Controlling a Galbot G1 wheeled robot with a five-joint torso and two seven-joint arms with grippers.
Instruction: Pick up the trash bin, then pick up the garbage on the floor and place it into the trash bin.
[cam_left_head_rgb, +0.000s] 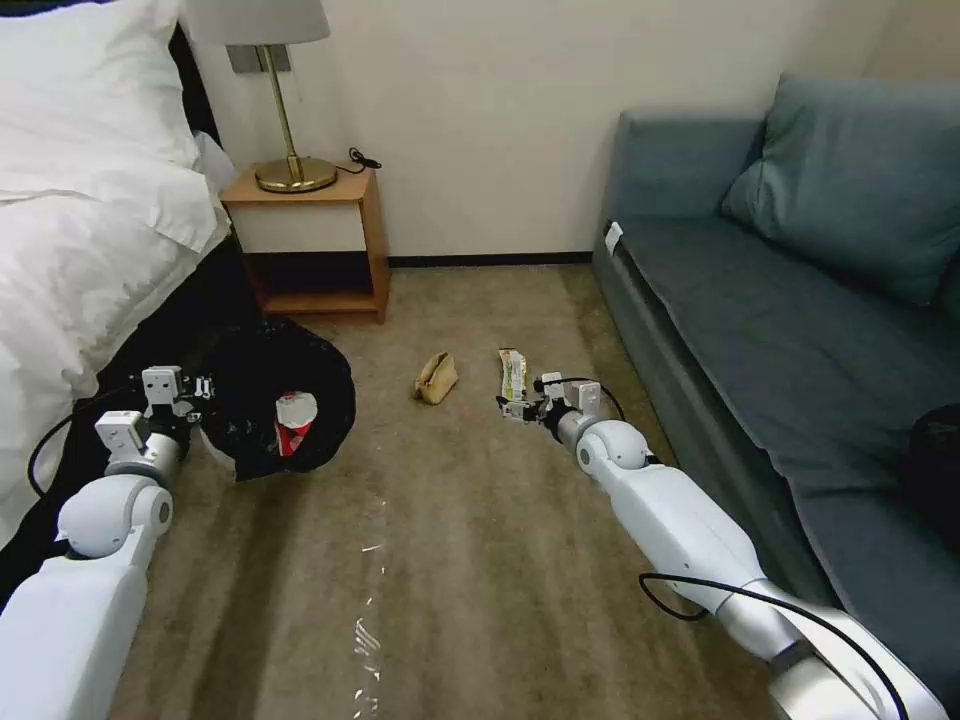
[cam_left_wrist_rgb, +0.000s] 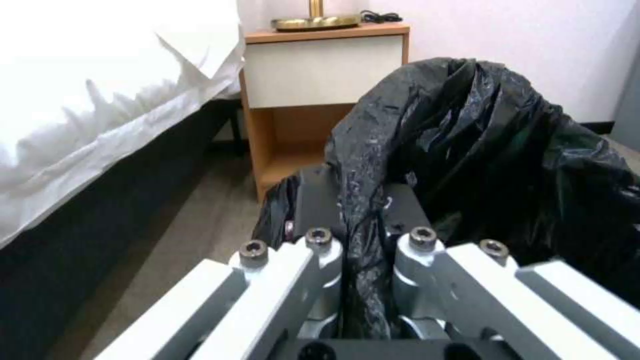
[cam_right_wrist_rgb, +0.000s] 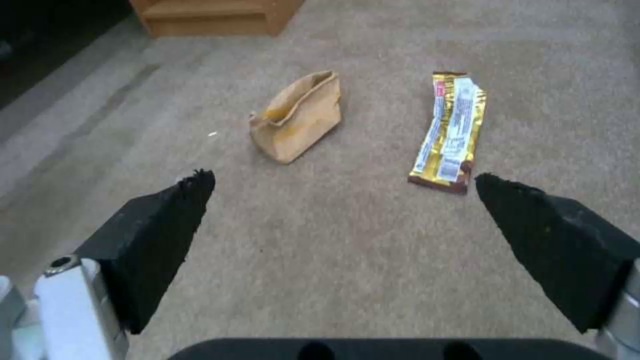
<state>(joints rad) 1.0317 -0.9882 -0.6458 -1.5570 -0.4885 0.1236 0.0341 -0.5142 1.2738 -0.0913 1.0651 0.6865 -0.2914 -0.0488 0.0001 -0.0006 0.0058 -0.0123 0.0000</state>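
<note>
right pincer wide, wrapper & paper bag just ahead; left pincer clamps bin bag.

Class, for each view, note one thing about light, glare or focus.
Head view: pale glare streaks on the carpet. Left wrist view: the bedding is washed out white, and the trash bin liner shows sheen. Right wrist view: the nearby fingertips look soft; the wrapper glints.

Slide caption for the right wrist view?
Open right claw above carpet, facing tan paper bag and yellow wrapper.
</note>
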